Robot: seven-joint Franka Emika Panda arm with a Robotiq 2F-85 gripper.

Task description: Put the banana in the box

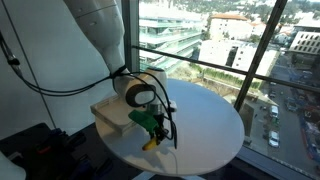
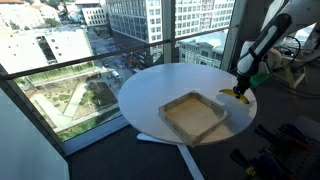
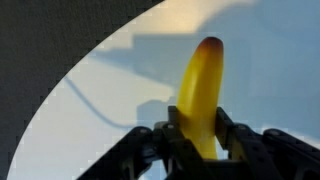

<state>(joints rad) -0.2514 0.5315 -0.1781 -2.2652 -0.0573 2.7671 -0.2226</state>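
My gripper [image 3: 202, 135] is shut on the yellow banana [image 3: 203, 85], whose dark tip points away from the wrist camera over the white round table [image 3: 100, 110]. In both exterior views the gripper [image 1: 152, 128] [image 2: 243, 92] holds the banana [image 1: 150, 143] [image 2: 241, 98] low over the table, near its edge. The box [image 2: 194, 114], a shallow square tan tray, lies on the table in front of the gripper; it also shows behind the gripper in an exterior view [image 1: 112, 112]. The banana is outside the box, beside one corner of it.
The white round table [image 2: 160, 85] stands by large windows with a city far below. A black cable [image 1: 60, 88] hangs from the arm. Dark equipment [image 2: 280, 150] sits on the floor near the table.
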